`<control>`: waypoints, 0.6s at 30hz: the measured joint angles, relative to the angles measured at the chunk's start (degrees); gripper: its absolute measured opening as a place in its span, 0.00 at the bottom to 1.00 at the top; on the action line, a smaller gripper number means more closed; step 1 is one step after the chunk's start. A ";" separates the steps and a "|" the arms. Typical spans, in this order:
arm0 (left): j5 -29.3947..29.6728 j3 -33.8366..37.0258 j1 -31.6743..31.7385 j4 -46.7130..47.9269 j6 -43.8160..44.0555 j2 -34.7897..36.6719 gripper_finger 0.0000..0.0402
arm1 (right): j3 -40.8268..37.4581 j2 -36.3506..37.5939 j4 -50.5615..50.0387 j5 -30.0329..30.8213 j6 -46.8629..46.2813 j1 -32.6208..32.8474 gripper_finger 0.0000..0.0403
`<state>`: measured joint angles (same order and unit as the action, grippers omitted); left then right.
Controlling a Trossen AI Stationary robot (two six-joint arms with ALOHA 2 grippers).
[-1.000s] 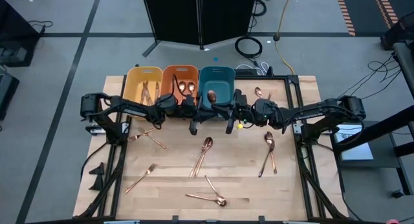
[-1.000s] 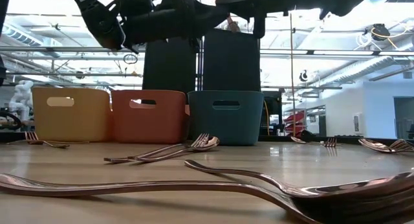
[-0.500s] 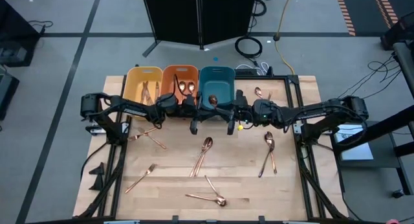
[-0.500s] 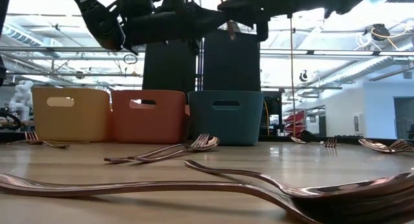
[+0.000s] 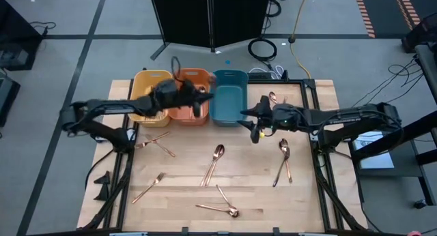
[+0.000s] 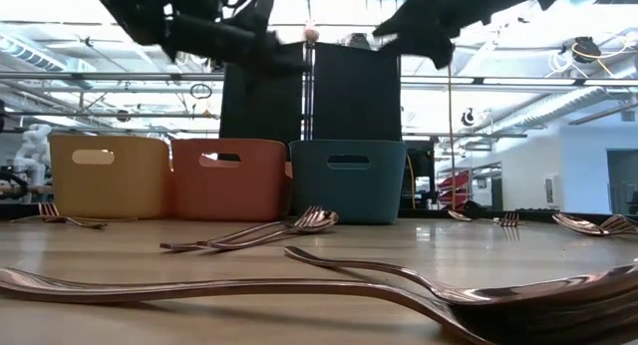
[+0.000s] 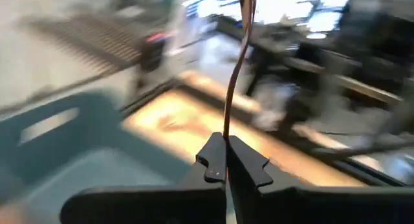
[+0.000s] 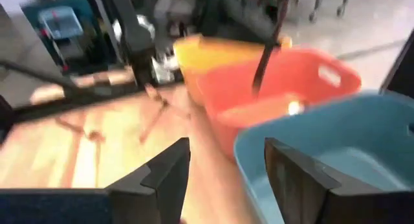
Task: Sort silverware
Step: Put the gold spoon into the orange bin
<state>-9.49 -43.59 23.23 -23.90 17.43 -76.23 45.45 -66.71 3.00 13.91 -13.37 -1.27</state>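
Left hand (image 7: 226, 167) pinches one slim, curved, coppery utensil (image 7: 237, 75) upright.

High view: camera overhead, facing straight down, far enough to take in the whole pale wooden tabletop (image 5: 191, 195) and the surrounding grey floor. Low view: camera at tabletop height, facing level across the wood toward the room beyond, very near a copper-coloured metal spoon (image 6: 299, 285) in the foreground. Left wrist view: camera on the left arm, facing forward past its own closed dark pincer (image 7: 226, 164), close above the teal plastic bin (image 7: 58, 166). Right wrist view: camera on the right arm, facing forward between its spread dark pincer (image 8: 226, 160). All four views share the teal bin.
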 joint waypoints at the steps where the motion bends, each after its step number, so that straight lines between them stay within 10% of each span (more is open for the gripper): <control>1: 0.94 -0.03 1.67 3.95 1.06 1.75 0.00 | 0.00 -0.24 -0.90 0.07 -0.33 0.12 0.47; 9: 4.65 -6.09 12.81 40.84 8.88 7.75 0.00 | 0.00 -3.54 -3.36 7.99 2.05 3.02 0.47; 18: 4.37 -21.22 16.28 69.74 12.32 -2.43 0.00 | 0.00 -6.81 -5.07 8.76 4.00 5.91 0.47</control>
<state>-5.12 -64.82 39.51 45.84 29.74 -78.66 45.45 -73.52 -2.07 22.67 -9.37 4.65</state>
